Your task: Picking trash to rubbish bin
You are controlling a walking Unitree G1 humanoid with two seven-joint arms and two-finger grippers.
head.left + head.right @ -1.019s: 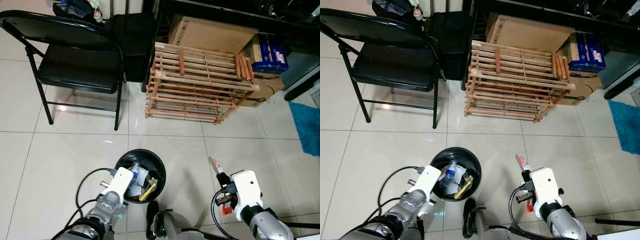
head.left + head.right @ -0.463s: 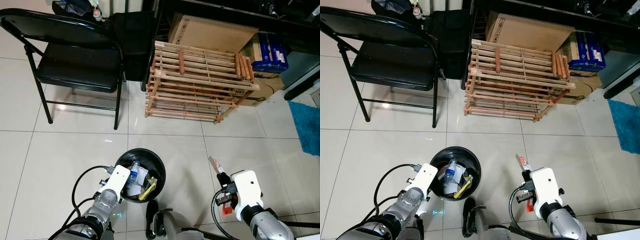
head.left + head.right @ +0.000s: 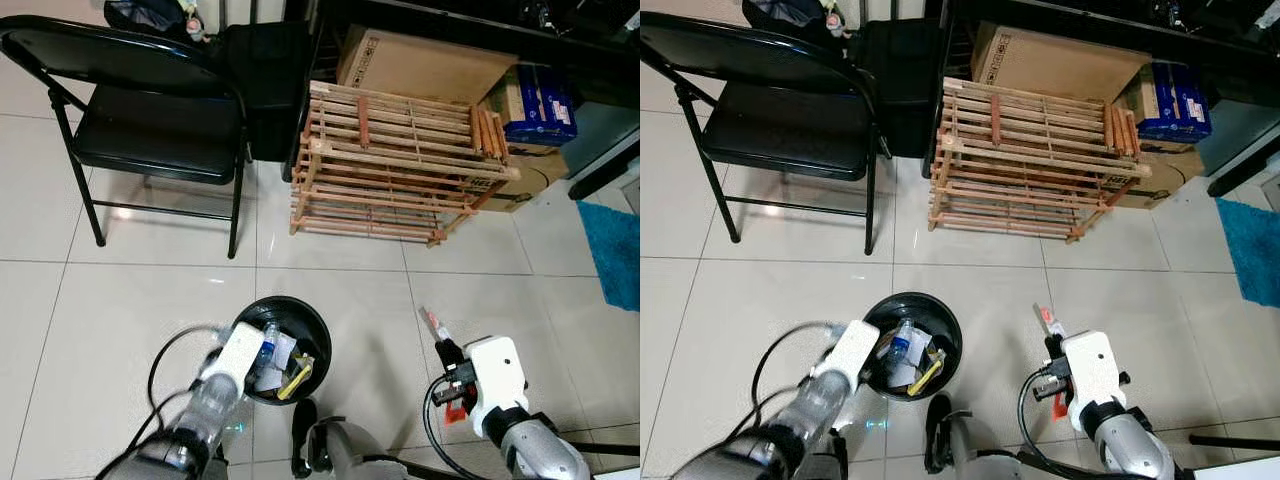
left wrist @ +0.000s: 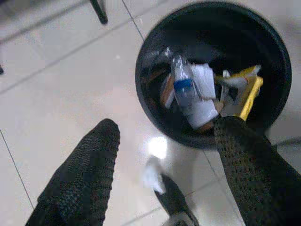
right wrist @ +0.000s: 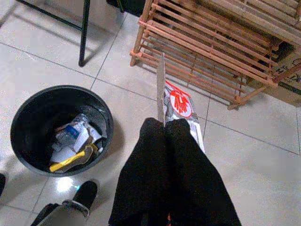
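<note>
A round black rubbish bin (image 3: pixel 300 307) stands on the tiled floor just ahead of me. It holds a plastic bottle with a blue label (image 4: pixel 181 84), white scraps and a yellow piece (image 4: pixel 249 94). My left gripper (image 4: pixel 167 125) hovers at the bin's left rim, open, with nothing between its fingers. My right gripper (image 5: pixel 164 125) is to the right of the bin, shut on a silvery wrapper with red print (image 5: pixel 181 104). The wrapper (image 3: pixel 430 322) sticks up from the fingers over bare floor.
A black folding chair (image 3: pixel 150 130) stands at the far left. A wooden slatted rack (image 3: pixel 400 170) is straight ahead, with cardboard boxes (image 3: pixel 420 65) behind it. A blue rug (image 3: pixel 615 250) lies at the right edge. My foot (image 3: pixel 303 430) is just below the bin.
My left arm has shifted slightly beside the bin and now looks blurred. The right gripper has stayed almost still, holding the wrapper.
</note>
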